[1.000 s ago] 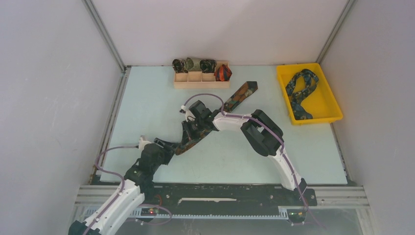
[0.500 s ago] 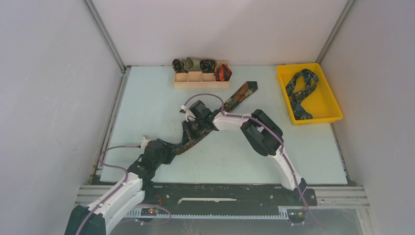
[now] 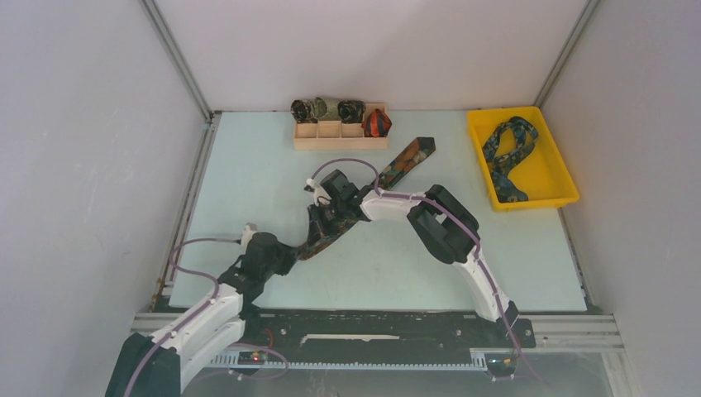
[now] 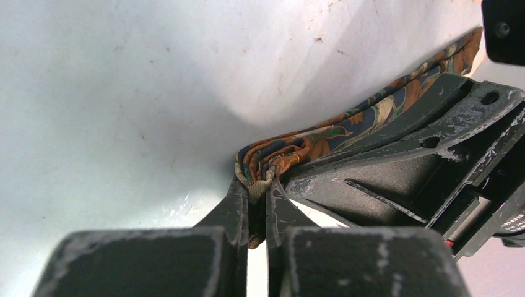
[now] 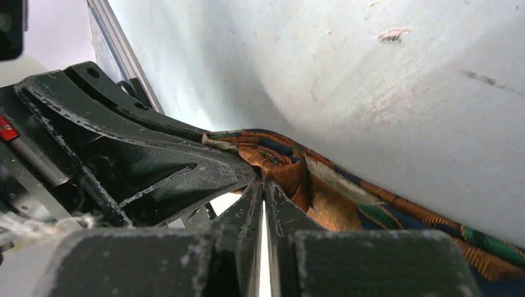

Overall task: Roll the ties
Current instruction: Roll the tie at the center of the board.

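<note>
A brown-orange-green tie lies diagonally across the pale table. My left gripper is shut on its near, bunched end; in the left wrist view the fabric is pinched between the fingertips. My right gripper is a little farther along the same tie. It is shut, its tips nipping an orange fold. The two grippers stand close together, each showing in the other's wrist view. Three rolled ties and a red-orange one sit in the wooden box.
A yellow tray at the back right holds a loose navy and teal tie. Purple cables loop off both arms. Grey walls close in the table on three sides, with a metal rail along the near edge.
My left gripper has closed on the tie's near end, and its arm has edged forward toward the tie. The right arm and the tie have stayed put.
</note>
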Motion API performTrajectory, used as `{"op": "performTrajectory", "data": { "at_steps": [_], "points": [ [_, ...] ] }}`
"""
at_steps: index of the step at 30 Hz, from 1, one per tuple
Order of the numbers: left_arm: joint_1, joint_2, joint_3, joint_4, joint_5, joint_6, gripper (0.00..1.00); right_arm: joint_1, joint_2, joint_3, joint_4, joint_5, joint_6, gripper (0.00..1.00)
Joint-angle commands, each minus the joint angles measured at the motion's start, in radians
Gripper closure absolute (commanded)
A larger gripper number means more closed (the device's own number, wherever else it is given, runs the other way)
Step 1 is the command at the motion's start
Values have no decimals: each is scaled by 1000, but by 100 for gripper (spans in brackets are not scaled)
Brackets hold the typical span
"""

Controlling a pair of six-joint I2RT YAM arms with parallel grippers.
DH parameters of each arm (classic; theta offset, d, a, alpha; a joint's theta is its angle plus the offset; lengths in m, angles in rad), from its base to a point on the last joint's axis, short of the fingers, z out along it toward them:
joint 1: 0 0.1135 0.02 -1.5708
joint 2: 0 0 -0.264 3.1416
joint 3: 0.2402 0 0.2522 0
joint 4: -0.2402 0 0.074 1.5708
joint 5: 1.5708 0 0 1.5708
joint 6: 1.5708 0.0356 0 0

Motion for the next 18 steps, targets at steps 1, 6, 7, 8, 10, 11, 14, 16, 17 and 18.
{"op": "performTrajectory", "data": {
  "at_steps": [1, 6, 7, 8, 10, 11, 14, 16, 17, 18],
  "points": [
    [-3, -51, 70, -128, -13, 124, 100, 2, -93, -20, -12, 36, -33, 88],
    [-4, -164, 117, -237, -21, 212, 100, 2, -166, -12, 15, 42, -6, 77],
    [-4, -180, 130, -268, -27, 227, 100, 7, -174, -9, 19, 44, -3, 77],
    [-3, -196, 141, -295, -29, 239, 100, 11, -184, -4, 21, 48, 1, 77],
    [-4, -223, 157, -348, -32, 261, 100, 20, -187, 7, 19, 58, 2, 77],
    [-4, -233, 162, -362, -32, 274, 100, 25, -184, 12, 16, 64, 2, 78],
    [-3, -243, 187, -430, -48, 292, 100, 44, -169, 21, 5, 81, 3, 80],
    [-3, -242, 204, -469, -61, 302, 100, 58, -157, 20, 4, 96, 6, 82],
    [-4, -242, 210, -482, -66, 307, 100, 66, -152, 20, 5, 103, 7, 83],
    [-4, -240, 216, -493, -71, 310, 100, 75, -144, 21, 5, 108, 9, 85]
  ]
}}
